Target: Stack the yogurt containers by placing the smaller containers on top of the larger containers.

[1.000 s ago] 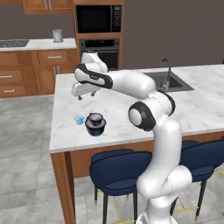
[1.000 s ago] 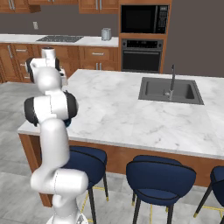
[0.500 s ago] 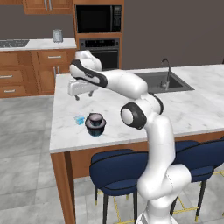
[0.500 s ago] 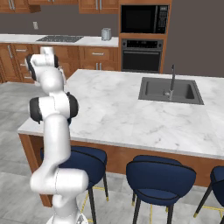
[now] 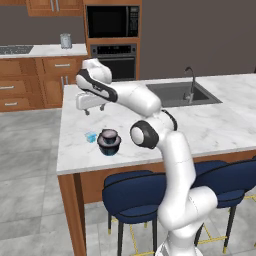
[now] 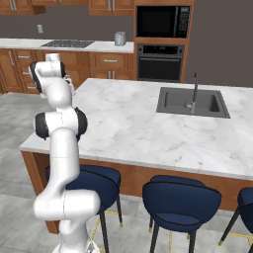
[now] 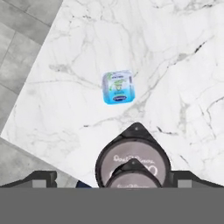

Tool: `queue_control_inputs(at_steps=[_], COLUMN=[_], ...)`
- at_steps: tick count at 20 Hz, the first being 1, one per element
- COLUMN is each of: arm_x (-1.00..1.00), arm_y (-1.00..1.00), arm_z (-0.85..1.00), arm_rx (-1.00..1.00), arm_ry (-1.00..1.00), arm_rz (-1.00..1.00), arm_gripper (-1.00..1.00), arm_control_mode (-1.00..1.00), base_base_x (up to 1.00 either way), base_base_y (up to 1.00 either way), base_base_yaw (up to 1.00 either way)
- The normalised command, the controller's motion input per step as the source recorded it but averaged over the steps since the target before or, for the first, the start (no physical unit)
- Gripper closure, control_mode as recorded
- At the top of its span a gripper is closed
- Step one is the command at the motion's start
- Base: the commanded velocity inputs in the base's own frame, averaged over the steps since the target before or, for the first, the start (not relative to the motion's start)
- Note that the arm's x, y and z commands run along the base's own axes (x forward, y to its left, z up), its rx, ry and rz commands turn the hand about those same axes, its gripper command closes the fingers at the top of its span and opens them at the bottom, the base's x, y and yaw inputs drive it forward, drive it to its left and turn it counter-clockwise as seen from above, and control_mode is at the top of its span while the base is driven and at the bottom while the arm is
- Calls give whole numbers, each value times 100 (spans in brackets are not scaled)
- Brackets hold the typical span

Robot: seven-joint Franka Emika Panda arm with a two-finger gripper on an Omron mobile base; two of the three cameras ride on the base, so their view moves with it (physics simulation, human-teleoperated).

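Note:
The wide dark tub [image 5: 109, 146] stands near the island's front left corner, and the small dark tub [image 5: 108, 134] sits on top of it. Just left of them the tiny light-blue cup [image 5: 90, 137] rests on the marble by itself. My gripper [image 5: 95, 109] hangs open and empty above the counter, behind and above the tubs. In the hand view the light-blue cup [image 7: 117, 87] lies near the middle. Below it is the wide tub [image 7: 131, 146] with the small tub [image 7: 132, 178] on it, between my spread fingertips [image 7: 41, 178].
The white marble island [image 5: 200, 130] has its left edge and front left corner close to the tubs. A sink with a faucet [image 5: 186, 90] is set in at the back right. Blue stools [image 5: 132, 197] stand under the front edge.
My elbow has swung left, while the hand has stayed almost in place above the counter. The tubs and the cup have not moved, and the jaws have stayed wide.

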Motion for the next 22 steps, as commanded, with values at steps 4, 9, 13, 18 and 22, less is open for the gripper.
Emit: queue_control_inputs(at_steps=[4, 9, 13, 18, 22], arm_x=[0, -1, 0, 0, -10], arm_y=[-2, -1, 0, 0, 0], arm_z=[-4, 0, 0, -4, -18], arm_rx=[0, 0, 0, 0, 0], arm_ry=[0, 0, 0, -1, -12], arm_rz=[0, 0, 0, 0, 0], arm_gripper=[-100, -100, -100, -100, -100], arm_control_mode=[-100, -100, -100, -100, -100], base_base_x=[0, 0, 0, 0, 0], base_base_y=[0, 0, 0, 0, 0], base_base_yaw=[0, 0, 0, 0, 0])
